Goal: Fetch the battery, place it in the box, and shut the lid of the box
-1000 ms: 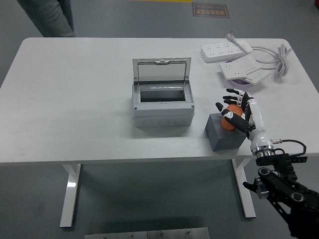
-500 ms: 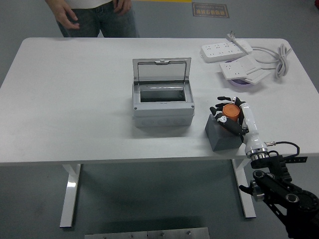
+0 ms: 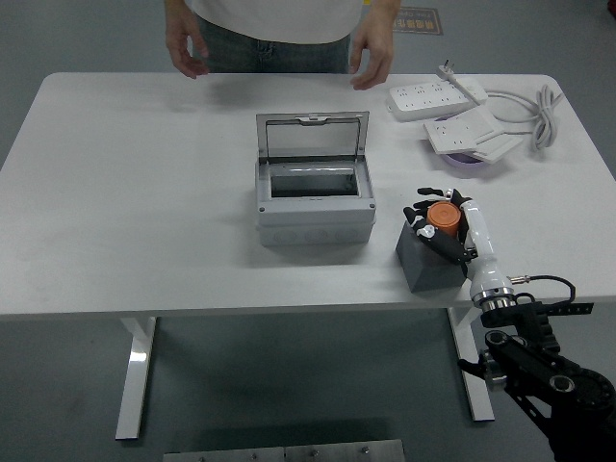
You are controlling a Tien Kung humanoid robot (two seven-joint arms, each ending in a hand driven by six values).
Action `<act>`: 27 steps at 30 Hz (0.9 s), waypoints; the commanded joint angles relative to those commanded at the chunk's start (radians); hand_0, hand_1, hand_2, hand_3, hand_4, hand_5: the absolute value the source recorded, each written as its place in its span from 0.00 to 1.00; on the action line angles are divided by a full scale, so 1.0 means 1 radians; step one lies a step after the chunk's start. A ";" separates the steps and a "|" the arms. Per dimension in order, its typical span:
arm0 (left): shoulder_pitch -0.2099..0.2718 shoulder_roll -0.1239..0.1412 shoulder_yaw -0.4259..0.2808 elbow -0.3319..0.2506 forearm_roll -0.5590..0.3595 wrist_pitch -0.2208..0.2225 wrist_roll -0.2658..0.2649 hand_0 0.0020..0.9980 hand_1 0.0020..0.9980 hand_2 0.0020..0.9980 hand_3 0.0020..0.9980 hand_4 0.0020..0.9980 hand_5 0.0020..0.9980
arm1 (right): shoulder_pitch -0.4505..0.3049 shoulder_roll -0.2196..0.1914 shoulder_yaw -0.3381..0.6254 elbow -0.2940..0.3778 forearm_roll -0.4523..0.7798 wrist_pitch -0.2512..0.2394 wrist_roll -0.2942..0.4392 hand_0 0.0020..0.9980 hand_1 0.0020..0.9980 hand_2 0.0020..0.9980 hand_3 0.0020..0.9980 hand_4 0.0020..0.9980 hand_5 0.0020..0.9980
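An orange cylindrical battery [image 3: 444,217] stands on a dark grey block [image 3: 428,260] at the table's right front. My right hand [image 3: 435,223] has its fingers curled around the battery, which still rests on the block. A grey box [image 3: 314,197] stands at the table's middle with its lid [image 3: 312,138] raised upright at the back and its inside showing. My left arm is out of view.
Two white power strips [image 3: 435,96] with a coiled cable [image 3: 539,111] and a purple-rimmed dish [image 3: 469,161] lie at the back right. A person stands at the far edge with both hands [image 3: 373,69] held over the table.
My right hand has closed its fingers around the battery on the block. The person has stepped to the table's far middle and brought both hands over its edge.
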 joint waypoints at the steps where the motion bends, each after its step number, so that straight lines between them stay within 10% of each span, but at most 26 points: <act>1: 0.000 0.000 0.001 0.001 -0.002 0.000 -0.001 0.43 0.64 0.63 0.66 0.79 0.92 | 0.000 0.000 0.000 -0.001 0.001 0.000 -0.001 0.52 0.54 0.55 0.61 0.69 0.16; 5: 0.001 -0.001 0.003 0.002 -0.008 -0.002 -0.006 0.43 0.64 0.63 0.66 0.79 0.92 | -0.001 0.000 -0.001 -0.004 0.001 0.002 -0.003 0.52 0.54 0.55 0.61 0.69 0.16; 6: 0.002 -0.001 0.003 0.002 -0.008 -0.002 -0.007 0.43 0.64 0.64 0.66 0.79 0.92 | -0.001 -0.001 -0.001 -0.004 0.000 0.002 -0.004 0.46 0.53 0.55 0.59 0.53 0.08; 27: 0.007 -0.005 0.002 0.004 -0.013 -0.005 -0.018 0.43 0.65 0.64 0.66 0.79 0.91 | -0.005 -0.015 0.017 0.001 0.063 -0.004 0.016 0.37 0.48 0.52 0.57 0.45 0.09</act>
